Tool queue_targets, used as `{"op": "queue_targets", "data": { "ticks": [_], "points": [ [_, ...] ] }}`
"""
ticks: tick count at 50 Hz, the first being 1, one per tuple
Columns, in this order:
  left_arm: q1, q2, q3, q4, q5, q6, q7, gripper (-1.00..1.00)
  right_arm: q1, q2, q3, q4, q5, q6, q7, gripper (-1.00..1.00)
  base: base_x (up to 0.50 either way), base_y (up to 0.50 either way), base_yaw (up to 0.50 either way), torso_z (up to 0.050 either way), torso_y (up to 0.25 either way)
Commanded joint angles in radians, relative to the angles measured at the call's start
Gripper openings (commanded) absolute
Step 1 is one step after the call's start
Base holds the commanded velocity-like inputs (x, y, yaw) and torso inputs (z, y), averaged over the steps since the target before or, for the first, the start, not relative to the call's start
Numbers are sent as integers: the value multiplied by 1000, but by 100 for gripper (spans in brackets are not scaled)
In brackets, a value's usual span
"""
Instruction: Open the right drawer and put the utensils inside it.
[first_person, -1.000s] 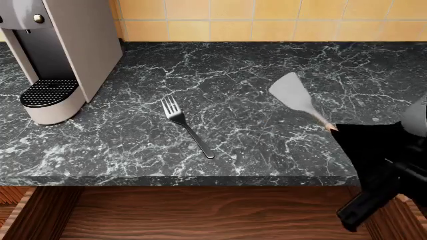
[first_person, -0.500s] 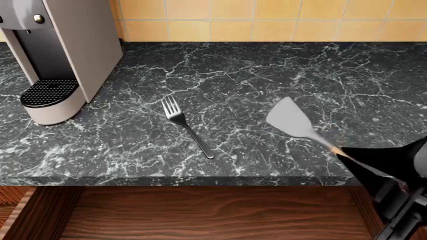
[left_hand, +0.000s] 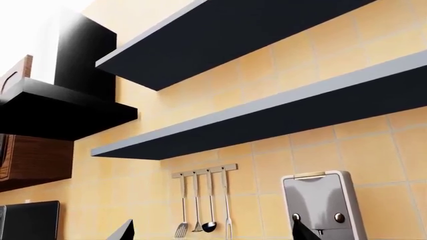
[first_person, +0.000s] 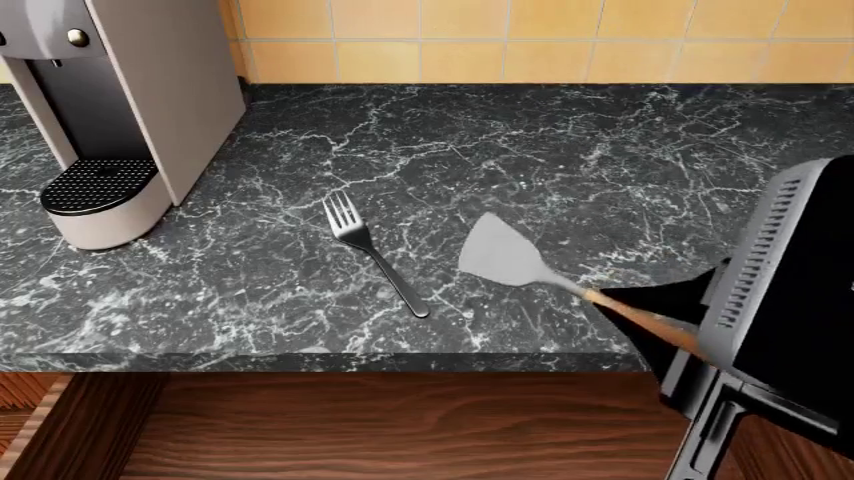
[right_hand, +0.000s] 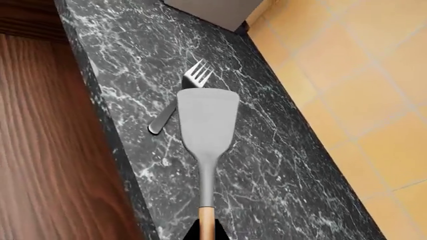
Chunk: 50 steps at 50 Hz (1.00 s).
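The spatula (first_person: 502, 254), flat grey head and light wooden handle, hangs tilted above the black marble counter, with my right gripper (first_person: 650, 318) shut on its handle. In the right wrist view the spatula (right_hand: 207, 119) points away from the right gripper (right_hand: 207, 232), and its head partly covers the fork (right_hand: 189, 83). The silver fork (first_person: 372, 254) lies flat on the counter just left of the spatula head. Below the counter edge the right drawer (first_person: 400, 430) stands open, showing its wood-grain bottom (right_hand: 47, 150). The left gripper (left_hand: 213, 235) is open and faces the wall, holding nothing.
A coffee machine (first_person: 114, 110) stands at the counter's back left, also in the left wrist view (left_hand: 322, 205). Yellow tiled wall (first_person: 534, 40) behind. The left wrist view shows dark shelves (left_hand: 267, 115), a range hood (left_hand: 60, 110) and a rail of hanging tools (left_hand: 203, 205).
My right gripper has carried the spatula left and towards the counter's front edge. The spatula head now sits close beside the fork. The fork has not moved.
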Motion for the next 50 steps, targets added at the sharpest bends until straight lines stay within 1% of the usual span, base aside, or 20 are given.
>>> {"op": "queue_targets", "data": {
  "ticks": [1, 9, 18, 19, 28, 30, 36, 50],
  "points": [
    [0, 8, -17, 0, -14, -3, 8, 100, -93, 17, -24, -51, -115, -124, -38, -100, 0, 0, 0, 0, 0],
    [0, 11, -56, 0, -60, -7, 14, 100, -164, 37, -62, -74, -163, -166, -45, -100, 0, 0, 0, 0, 0],
    [0, 8, -41, 0, -50, -3, 7, 100, -232, 21, -140, -79, -299, -188, -89, -100, 0, 0, 0, 0, 0],
    [0, 7, -39, 0, -48, -2, 7, 100, -243, 21, -141, -78, -312, -218, -92, -100, 0, 0, 0, 0, 0],
    [0, 14, -42, 0, -50, -2, 12, 100, -244, -2, -161, -103, -342, -250, -107, -100, 0, 0, 0, 0, 0],
    [0, 15, -45, 0, -53, -3, 14, 100, -261, 5, -162, -98, -350, -292, -103, -100, 0, 0, 0, 0, 0],
    [0, 14, -42, 0, -49, -2, 13, 100, -292, 16, -176, -92, -381, -349, -101, -100, 0, 0, 0, 0, 0],
    [0, 13, -58, 0, -62, -8, 13, 100, -384, 20, -250, -93, -468, -414, -88, -100, 0, 0, 0, 0, 0]
  ]
}}
